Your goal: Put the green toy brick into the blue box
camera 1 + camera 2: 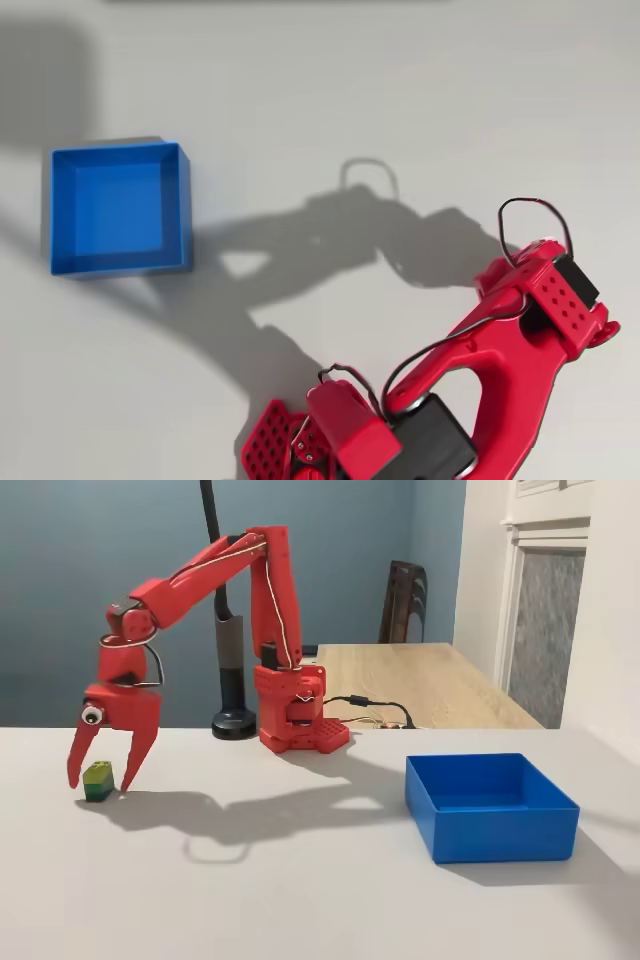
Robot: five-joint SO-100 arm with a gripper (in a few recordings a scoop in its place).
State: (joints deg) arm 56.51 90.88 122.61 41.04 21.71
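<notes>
In the fixed view the green toy brick [98,780] rests on the white table at the far left, small and lime-green with a darker base. My red gripper [100,780] hangs straight down over it, open, one finger on each side of the brick. The blue box [490,806] sits on the table at the right, open-topped with nothing in it. From overhead the blue box [118,208] lies at the left and the gripper [295,455] is at the right, the brick hidden under it.
The arm's red base [295,710] stands at the table's back with cables beside it. A black lamp stand [232,685] rises behind the base. A wooden table [420,680] and a chair stand further back.
</notes>
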